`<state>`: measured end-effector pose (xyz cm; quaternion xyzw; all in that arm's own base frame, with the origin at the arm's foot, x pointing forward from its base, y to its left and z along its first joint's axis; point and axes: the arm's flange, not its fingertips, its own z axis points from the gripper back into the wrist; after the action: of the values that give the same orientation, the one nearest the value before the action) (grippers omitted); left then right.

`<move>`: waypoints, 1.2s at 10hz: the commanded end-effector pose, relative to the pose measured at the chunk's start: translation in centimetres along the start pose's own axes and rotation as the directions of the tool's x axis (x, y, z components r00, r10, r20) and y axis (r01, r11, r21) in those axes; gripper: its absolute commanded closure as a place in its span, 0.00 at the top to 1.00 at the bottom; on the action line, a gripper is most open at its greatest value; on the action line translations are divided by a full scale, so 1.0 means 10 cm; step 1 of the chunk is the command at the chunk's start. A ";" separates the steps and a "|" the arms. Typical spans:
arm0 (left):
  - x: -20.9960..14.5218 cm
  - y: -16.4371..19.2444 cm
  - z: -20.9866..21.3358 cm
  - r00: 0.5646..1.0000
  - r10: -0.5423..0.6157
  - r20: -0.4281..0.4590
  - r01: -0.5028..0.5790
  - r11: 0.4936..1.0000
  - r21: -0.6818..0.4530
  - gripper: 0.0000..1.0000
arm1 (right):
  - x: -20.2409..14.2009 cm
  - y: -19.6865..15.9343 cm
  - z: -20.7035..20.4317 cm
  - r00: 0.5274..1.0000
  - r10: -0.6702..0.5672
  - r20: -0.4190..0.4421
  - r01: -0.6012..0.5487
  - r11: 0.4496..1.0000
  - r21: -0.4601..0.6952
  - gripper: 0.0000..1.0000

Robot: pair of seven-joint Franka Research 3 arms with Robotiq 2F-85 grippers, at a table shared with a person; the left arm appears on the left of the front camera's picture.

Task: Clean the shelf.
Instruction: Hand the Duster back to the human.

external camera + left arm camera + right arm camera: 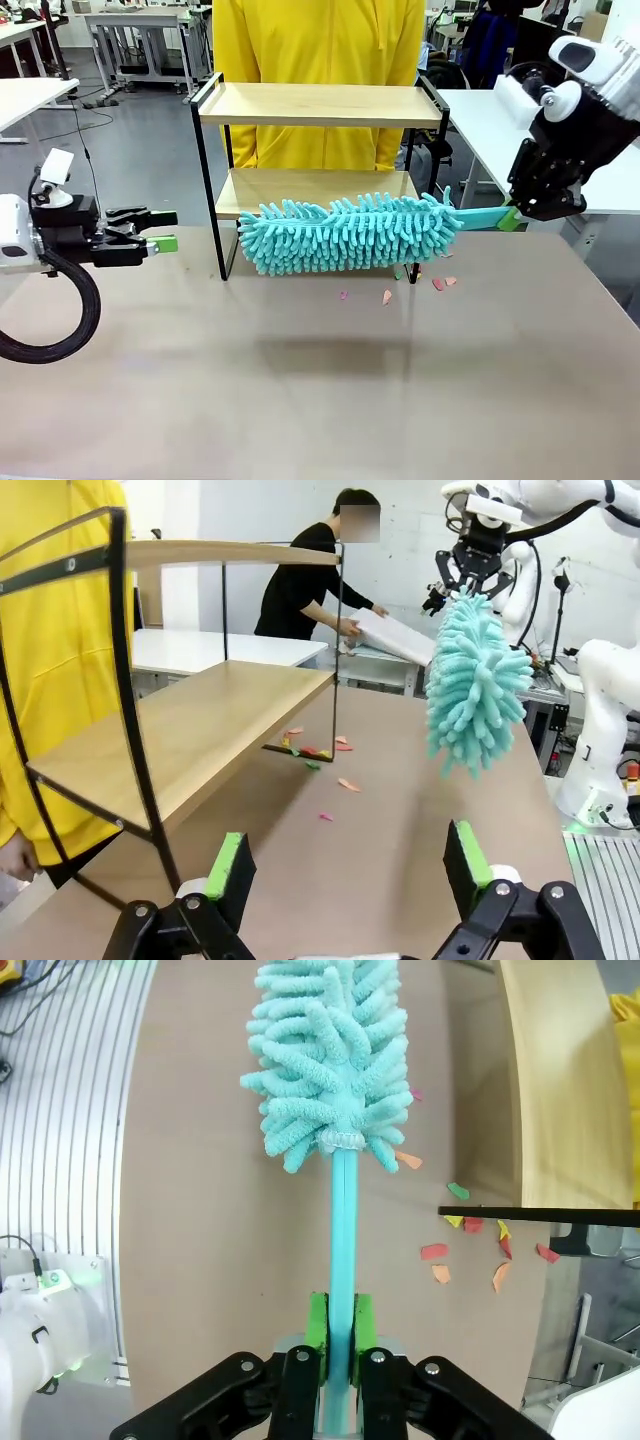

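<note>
Left gripper (158, 230) hovers with its jaws spread wide and nothing between them, well above the table (320, 400). To its right stands the shelf (320, 104), one rack of two wooden boards in a black frame, with a person in yellow behind it. Farther right, the duster (350, 234) hangs in the air just in front of the lower board, its single turquoise head of fluffy strands lying lengthwise along the board's front edge. Below its far end, near the shelf's right foot, small paper scraps (440, 284) lie on the table; I count about nine in the right wrist view, pink, orange, red, yellow and green. Right gripper (338, 1330), at the far right, is clamped tight on the duster's flat handle (343, 1230).

Both boards look bare, so the sweeping seems nearly done. To finish well, I judge the right arm should keep the head level and low, draw it along the whole board, and steer clear of the end rails. The scraps would then want gathering off the table.
</note>
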<state>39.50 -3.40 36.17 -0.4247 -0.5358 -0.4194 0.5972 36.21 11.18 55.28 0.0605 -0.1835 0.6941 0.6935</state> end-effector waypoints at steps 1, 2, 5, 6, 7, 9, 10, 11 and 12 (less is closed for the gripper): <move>-0.01 -0.10 -0.31 0.997 -0.066 0.039 0.068 0.997 -0.048 1.00 | 0.01 -0.04 0.01 1.000 -0.007 0.023 0.008 1.000 -0.017 0.13; -0.02 -0.14 -0.44 0.992 -0.091 0.084 0.096 0.994 -0.058 1.00 | 0.01 -0.04 0.01 1.000 -0.007 0.023 0.008 1.000 -0.017 0.13; 0.00 -0.25 -0.64 0.988 -0.073 0.134 0.093 0.983 -0.156 1.00 | 0.01 -0.04 0.01 1.000 -0.007 0.023 0.008 1.000 -0.017 0.13; 0.01 -0.26 -0.71 0.988 -0.056 0.143 0.085 0.975 -0.206 1.00 | 0.01 -0.04 0.01 1.000 -0.007 0.023 0.008 1.000 -0.017 0.13; 0.01 -0.26 -0.77 0.990 -0.033 0.140 0.067 0.968 -0.241 1.00 | 0.01 -0.04 0.01 1.000 -0.007 0.023 0.008 1.000 -0.017 0.13; -0.06 -0.28 -0.94 0.991 -0.016 0.129 0.051 0.963 -0.266 1.00 | 0.01 -0.04 0.01 1.000 -0.007 0.023 0.008 1.000 -0.017 0.13; -0.09 -0.31 -1.05 0.990 -0.048 0.132 0.081 0.963 -0.256 1.00 | 0.01 -0.04 0.01 1.000 -0.007 0.023 0.008 1.000 -0.017 0.13; -0.09 -0.31 -1.13 0.985 -0.078 0.155 0.111 0.970 -0.218 1.00 | 0.01 -0.04 0.01 1.000 -0.007 0.023 0.008 1.000 -0.017 0.13; -0.09 -0.30 -1.21 0.982 -0.082 0.168 0.117 0.970 -0.212 1.00 | 0.01 -0.04 0.01 1.000 -0.007 0.023 0.008 1.000 -0.017 0.13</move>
<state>39.57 -14.87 34.77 -0.5080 -0.5307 -0.4712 0.4882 36.25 11.13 55.28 0.0600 -0.1834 0.6935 0.6941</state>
